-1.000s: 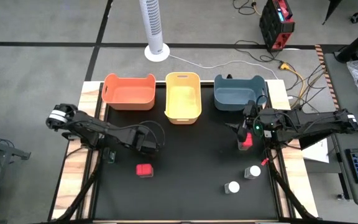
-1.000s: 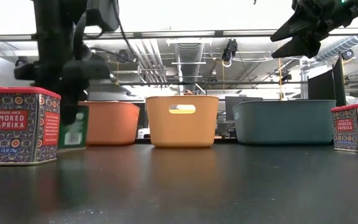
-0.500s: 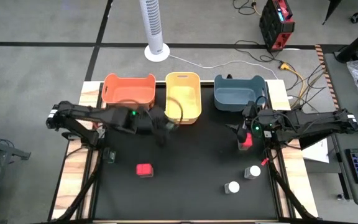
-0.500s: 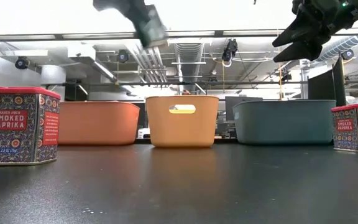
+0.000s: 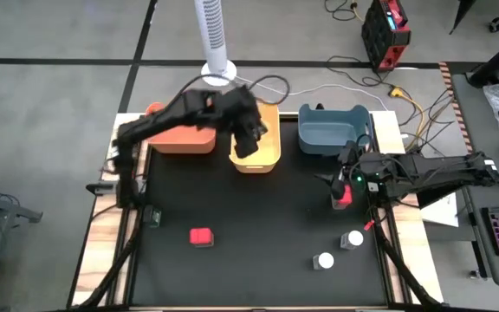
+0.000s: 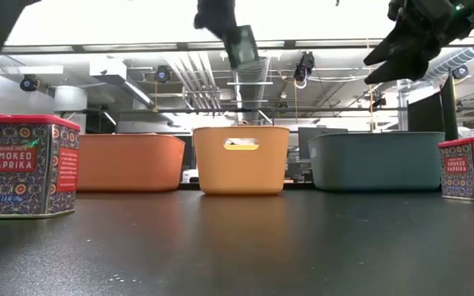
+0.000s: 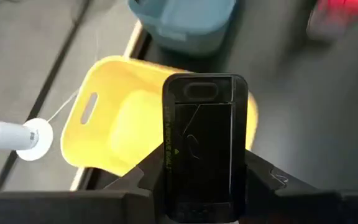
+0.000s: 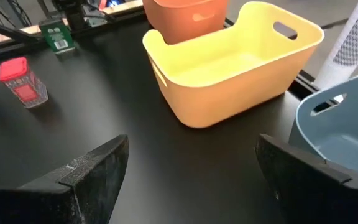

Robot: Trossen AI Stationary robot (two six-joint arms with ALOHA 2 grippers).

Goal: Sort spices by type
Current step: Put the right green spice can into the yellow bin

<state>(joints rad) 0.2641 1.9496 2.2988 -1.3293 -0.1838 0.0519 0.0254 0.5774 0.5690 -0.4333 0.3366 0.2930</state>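
Note:
My left gripper is shut on a black boxy spice container and holds it high over the yellow bin. My right gripper is open and hovers above a red spice box near the table's right edge. A second red box and a second black box with a green label stand on the mat's left half. Two clear white-capped jars stand upright toward the near right. My left gripper pinches the black container between its two fingers, one on each broad side. The container is lifted clear and shows tilted, below the fingers, high above the yellow bin.
Three bins stand in a row along the far edge: orange, yellow, and blue. Open black mat lies between the arms. A white tower fan stands on the floor beyond the table.
My left gripper has carried the black container from low over the mat's left-centre up and toward the far edge, swinging right until it is above the yellow bin. The container is now lifted clear and tilted.

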